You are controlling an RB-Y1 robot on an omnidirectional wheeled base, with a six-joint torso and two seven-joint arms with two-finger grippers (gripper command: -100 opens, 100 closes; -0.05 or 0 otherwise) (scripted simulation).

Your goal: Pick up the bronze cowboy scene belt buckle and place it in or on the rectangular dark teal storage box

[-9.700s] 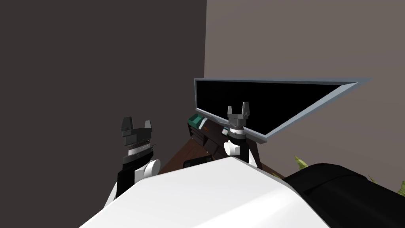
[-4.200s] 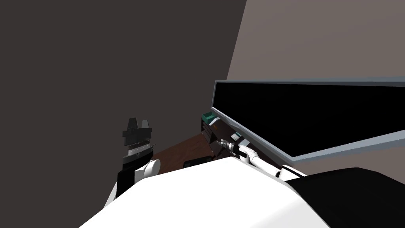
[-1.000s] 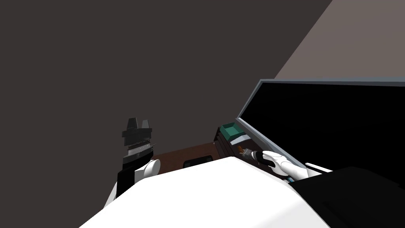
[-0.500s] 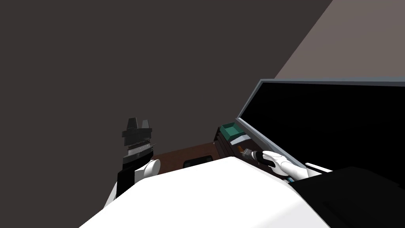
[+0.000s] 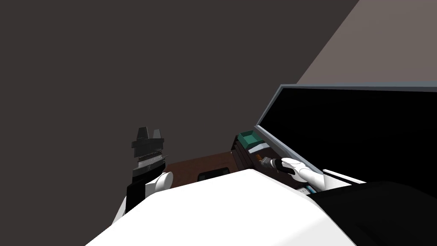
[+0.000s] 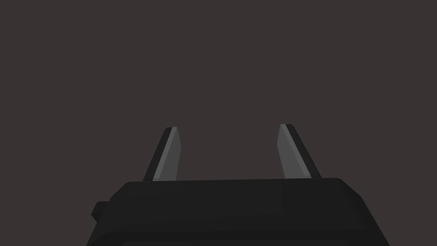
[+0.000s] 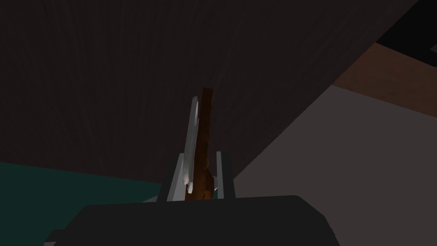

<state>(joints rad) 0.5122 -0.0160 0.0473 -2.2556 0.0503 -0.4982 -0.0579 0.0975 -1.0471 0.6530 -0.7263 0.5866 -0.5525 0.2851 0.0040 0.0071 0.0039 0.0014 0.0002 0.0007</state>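
Buckle point(image 7: 206, 128) sits pinched edge-on in right gripper point(image 7: 199, 155): centre it over teal box point(image 5: 249, 139) before releasing (left gripper point(image 6: 228, 130) gapes).

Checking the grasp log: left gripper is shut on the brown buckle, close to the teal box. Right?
No: it is the right gripper that is shut on the brown buckle, close to the teal box; the right wrist view shows it. The left gripper is open.

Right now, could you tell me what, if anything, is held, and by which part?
Right end effector pinches the buckle edge-on by its near end; left end effector is empty.
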